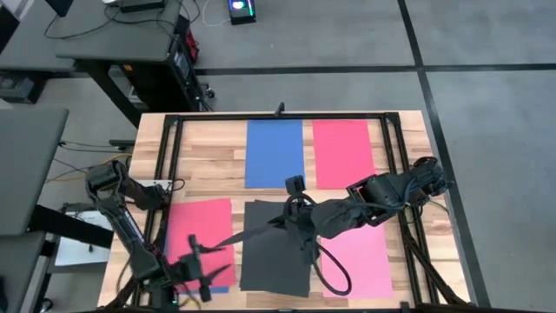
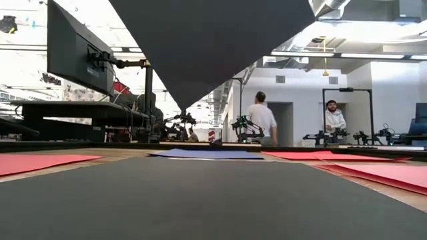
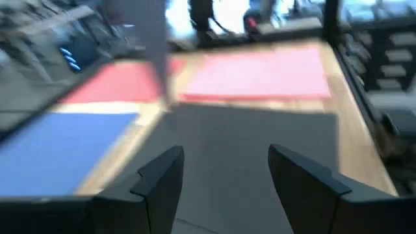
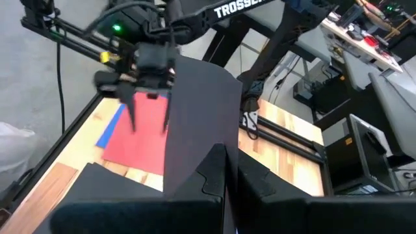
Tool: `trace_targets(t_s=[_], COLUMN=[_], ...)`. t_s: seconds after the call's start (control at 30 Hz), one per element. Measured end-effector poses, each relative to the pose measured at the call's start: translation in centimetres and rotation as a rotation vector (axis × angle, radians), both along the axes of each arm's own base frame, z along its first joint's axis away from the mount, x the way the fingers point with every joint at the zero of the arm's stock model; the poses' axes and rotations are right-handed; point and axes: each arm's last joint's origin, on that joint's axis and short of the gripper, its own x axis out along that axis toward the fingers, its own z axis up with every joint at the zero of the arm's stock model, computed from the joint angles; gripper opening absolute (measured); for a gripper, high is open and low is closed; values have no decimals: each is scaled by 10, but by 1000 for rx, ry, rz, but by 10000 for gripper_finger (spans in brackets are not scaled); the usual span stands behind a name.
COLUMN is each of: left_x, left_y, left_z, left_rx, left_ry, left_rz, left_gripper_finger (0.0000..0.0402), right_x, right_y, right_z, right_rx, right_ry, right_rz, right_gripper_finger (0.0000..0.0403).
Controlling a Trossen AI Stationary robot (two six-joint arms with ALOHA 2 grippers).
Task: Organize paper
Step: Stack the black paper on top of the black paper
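High view, lower middle: your right gripper (image 1: 280, 223) pinches a thin black paper sheet (image 1: 274, 257); lower it flat slowly. Left gripper (image 1: 198, 269) moves open, empty

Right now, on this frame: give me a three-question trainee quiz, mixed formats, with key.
1. True or false: the right gripper is shut on a black sheet lifted off the table.
2. Multiple choice: the sheet beside the blue sheet at the table's far edge is A) red, B) green, C) yellow.
3. Fill in: the left gripper hangs over the near-left red sheet with its fingers ____.

Key: 1 true. 2 A. 3 open, holding nothing.
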Motion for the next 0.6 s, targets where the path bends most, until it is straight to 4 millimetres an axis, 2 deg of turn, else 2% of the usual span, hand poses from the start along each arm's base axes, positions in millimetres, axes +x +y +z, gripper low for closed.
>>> trace_targets(t_s=[0.1,0.27,0.43,0.6], left_x=[-23,-43,-42,-22], left_y=[6,31,36,27], left_z=[0,-31,-42,-42], left_rx=[14,-117,-192,-321], left_ry=[-130,-225,-250,-48], left_rz=[44,57,74,31], left_gripper_finger=[207,207,204,201], right_x=[-5,-10,-10,-10], right_y=[1,-1,-2,-3], right_z=[5,11,12,12], right_rx=[-6,-2,-1,0], right_ry=[-15,-43,-46,-48], right_rz=[-3,-12,-15,-17], right_gripper_finger=[0,0,0,0])
